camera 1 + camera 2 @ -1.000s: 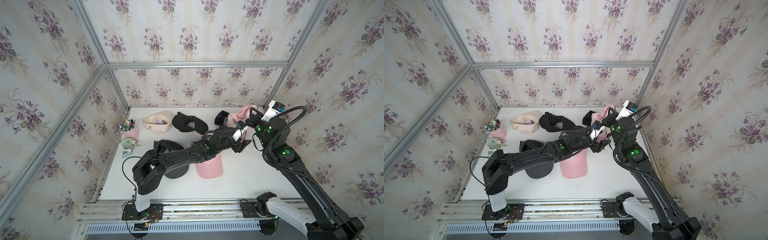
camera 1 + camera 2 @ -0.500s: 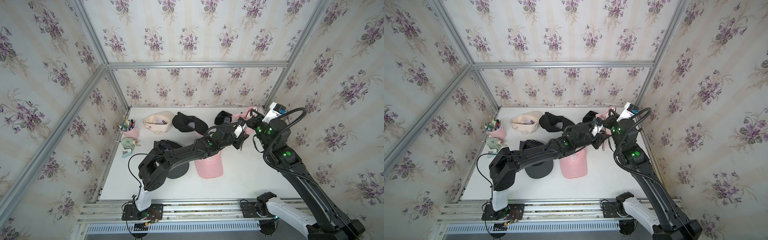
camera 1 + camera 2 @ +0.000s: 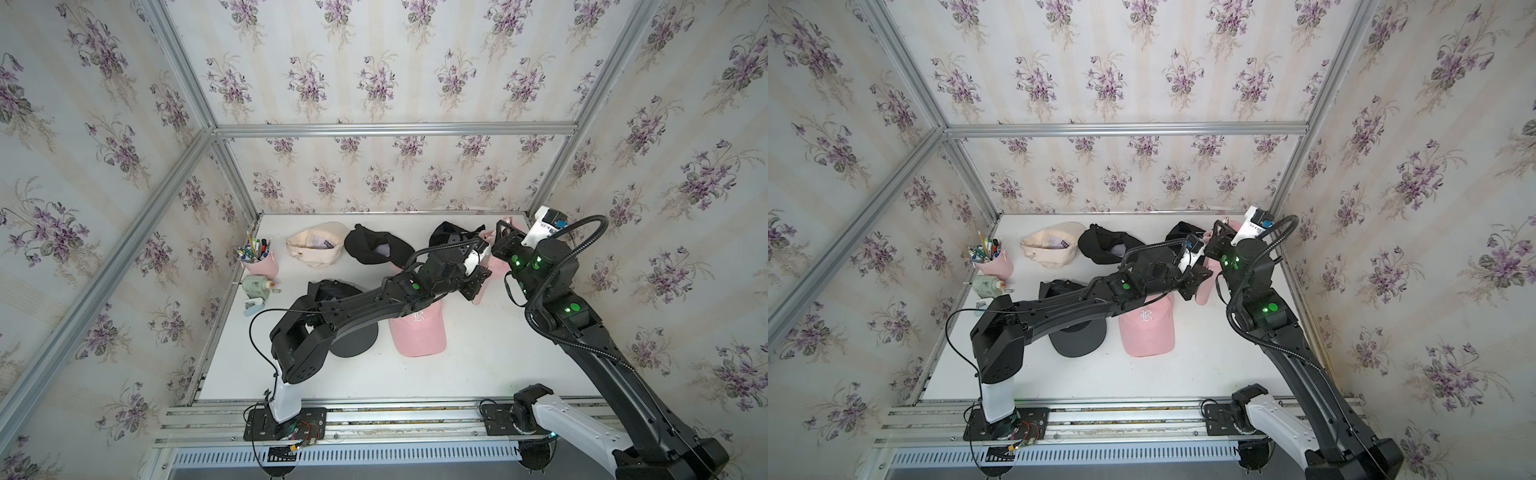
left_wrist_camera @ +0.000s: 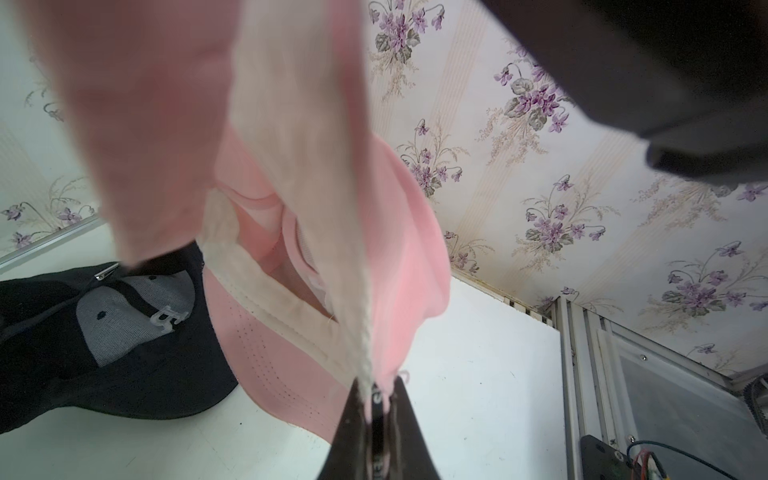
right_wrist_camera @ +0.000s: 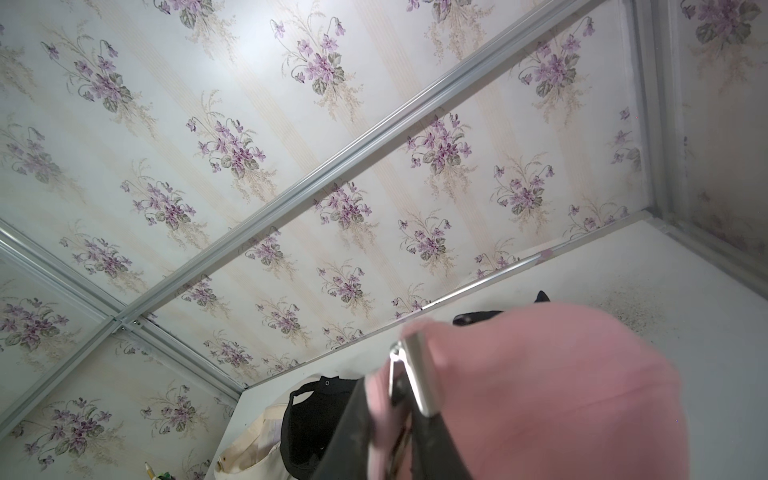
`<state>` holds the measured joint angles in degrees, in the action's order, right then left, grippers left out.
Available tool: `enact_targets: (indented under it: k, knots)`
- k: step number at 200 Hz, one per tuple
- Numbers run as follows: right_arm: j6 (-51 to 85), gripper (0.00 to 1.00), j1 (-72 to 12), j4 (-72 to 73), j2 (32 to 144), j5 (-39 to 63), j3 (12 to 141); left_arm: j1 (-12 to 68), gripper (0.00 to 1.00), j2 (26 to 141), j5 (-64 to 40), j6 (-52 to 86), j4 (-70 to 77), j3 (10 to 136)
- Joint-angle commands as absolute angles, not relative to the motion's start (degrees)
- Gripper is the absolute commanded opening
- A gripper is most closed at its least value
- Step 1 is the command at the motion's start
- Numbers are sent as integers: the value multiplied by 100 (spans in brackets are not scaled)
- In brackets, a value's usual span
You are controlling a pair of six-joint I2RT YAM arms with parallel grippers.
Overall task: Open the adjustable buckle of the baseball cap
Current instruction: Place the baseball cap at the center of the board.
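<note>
A pink baseball cap [image 4: 399, 232] hangs above the table at the back right, between my two grippers; in both top views only parts of it show. My left gripper [image 4: 376, 395] [image 3: 478, 284] is shut on the cap's pink fabric and cream sweatband edge. The cap's silver metal buckle [image 5: 417, 374] lies against one finger of my right gripper [image 5: 392, 415] [image 3: 498, 242]. Its jaws stand slightly apart, with the blurred pink strap [image 5: 380, 399] between them.
Other caps lie on the white table [image 3: 478, 353]: a pink one with an R [image 3: 417, 332], a dark one under my left arm [image 3: 353, 336], black ones [image 3: 378, 249] [image 3: 451, 235] and a cream one [image 3: 318, 249] at the back. A pink pen cup [image 3: 262, 266] and a bottle [image 3: 255, 286] stand at the left edge.
My left gripper has reached in and closed on the pink cap's edge. The right jaws have parted a little round the strap.
</note>
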<state>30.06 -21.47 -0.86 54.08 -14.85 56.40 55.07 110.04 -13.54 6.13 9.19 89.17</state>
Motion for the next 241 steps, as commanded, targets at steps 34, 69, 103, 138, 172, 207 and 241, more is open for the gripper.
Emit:
enact_targets:
  k: [34,69,103,138,172,207,241]
  knots:
    - [2037,59,-2148,149,5127,-1255,5588,5310,1,10736,-1935,1362,993,8592]
    - [1456,69,-2149,15,4885,-1281,5583,5191,0,10858,-2549,2149,1247,8439]
    - [1137,77,-2147,-159,4697,-1494,5546,5107,0,11147,-2846,3121,2030,8165]
    - [1139,78,-2153,-294,4638,-1526,5413,5115,0,11511,-3002,3915,2858,8023]
    - [1252,78,-2153,-338,4667,-1417,5301,5173,1,11800,-3025,4327,3251,8106]
    - [1283,78,-2148,-379,4615,-1439,5174,5161,1,12244,-3013,4904,3932,8108]
    - [1258,79,-2153,-387,4579,-1503,5058,5099,2,12470,-3022,5064,4069,7978]
